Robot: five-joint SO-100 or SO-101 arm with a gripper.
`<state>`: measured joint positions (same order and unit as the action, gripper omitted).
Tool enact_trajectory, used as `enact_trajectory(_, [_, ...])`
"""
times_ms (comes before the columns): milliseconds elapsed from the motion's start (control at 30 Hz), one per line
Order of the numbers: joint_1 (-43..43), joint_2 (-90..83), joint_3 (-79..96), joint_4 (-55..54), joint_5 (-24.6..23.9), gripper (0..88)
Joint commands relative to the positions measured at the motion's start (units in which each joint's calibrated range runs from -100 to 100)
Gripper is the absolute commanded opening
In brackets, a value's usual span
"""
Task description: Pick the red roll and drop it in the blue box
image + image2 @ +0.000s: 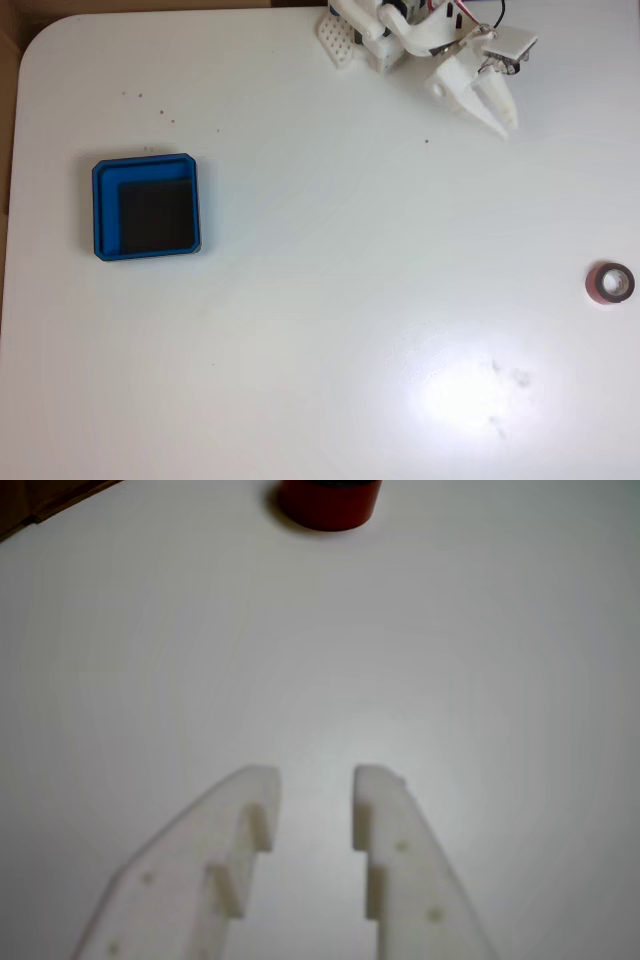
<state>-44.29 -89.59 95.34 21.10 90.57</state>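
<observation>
The gripper (pixel 315 780) hovers over the white table (pixel 320 330), its fingers slightly spread and holding nothing. In the wrist view the red roll (pixel 329 500) is cut off by the top edge. The blue box (pixel 146 207) sits far left in the fixed view, well apart from the roll.

Fixed view: looks straight down from high above on the whole white desk (pixel 320 330), arm base at the top edge. Wrist view: rides low behind the end effector (pixel 315 785), facing forward along the desk, close to it. Shared by both: the red roll (pixel 610 283) (pixel 330 500) and the desk around it.
</observation>
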Motion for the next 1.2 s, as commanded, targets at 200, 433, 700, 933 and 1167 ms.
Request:
enact_trajectory(200, [0.3, 18.9, -24.0, -1.1, -0.3, 0.9])
enact_trajectory(433, [0.3, 30.6, -38.5, -1.1, -0.2, 0.9])
enact_trajectory(700, [0.3, 43.1, -51.9, -0.9, 0.2, 0.9])
enact_trajectory(933, [0.3, 56.7, -65.6, -0.7, 0.0, 0.9])
enact_trajectory(1167, [0.3, 70.1, -79.0, -0.6, -0.1, 0.9])
